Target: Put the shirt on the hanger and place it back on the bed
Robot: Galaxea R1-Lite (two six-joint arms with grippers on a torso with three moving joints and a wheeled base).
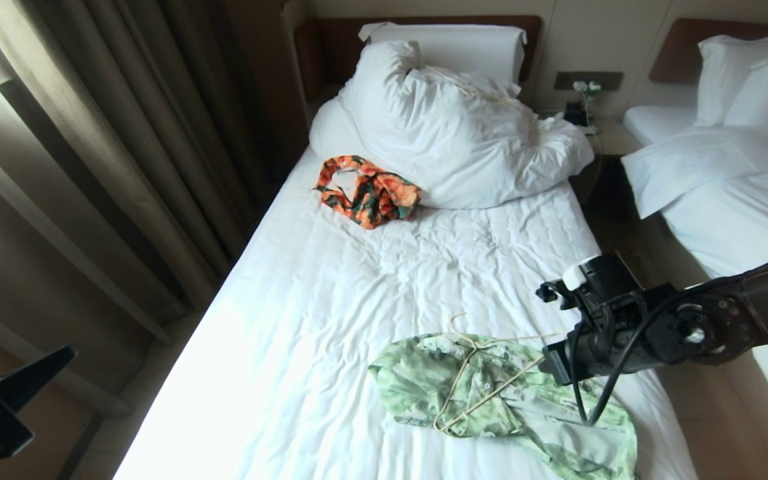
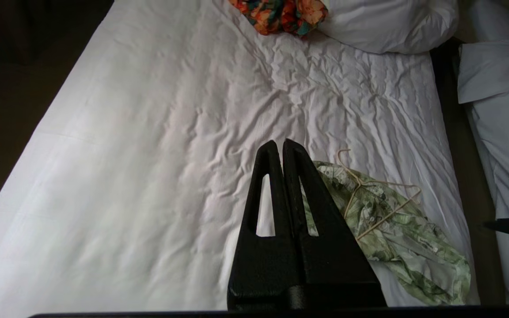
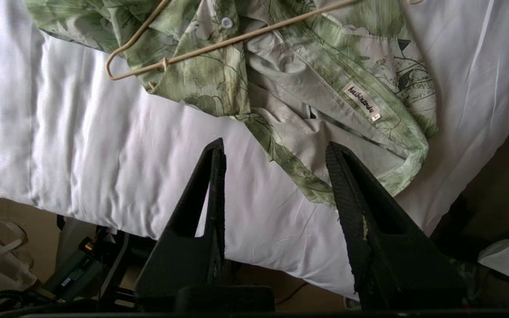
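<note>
Right wrist view: right gripper [image 3: 276, 170] jaws stand apart, empty, over the shirt [image 3: 307, 101] collar, hanger [image 3: 219, 42] beyond.

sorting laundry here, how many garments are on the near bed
2. The shirt lies crumpled near the foot of the bed, with the hanger lying on it. An orange floral garment sits by the pillow. More may be hidden.

An orange-and-dark-green floral garment [image 1: 367, 190] lies crumpled against a bunched white duvet [image 1: 451, 137]. Heavy brown curtains [image 1: 97, 153] hang along the left. At right stands a second white bed [image 1: 734, 200] with pillows [image 1: 751, 80]; a small dark device [image 1: 577, 110] sits on the nightstand [image 1: 614, 140] between.
</note>
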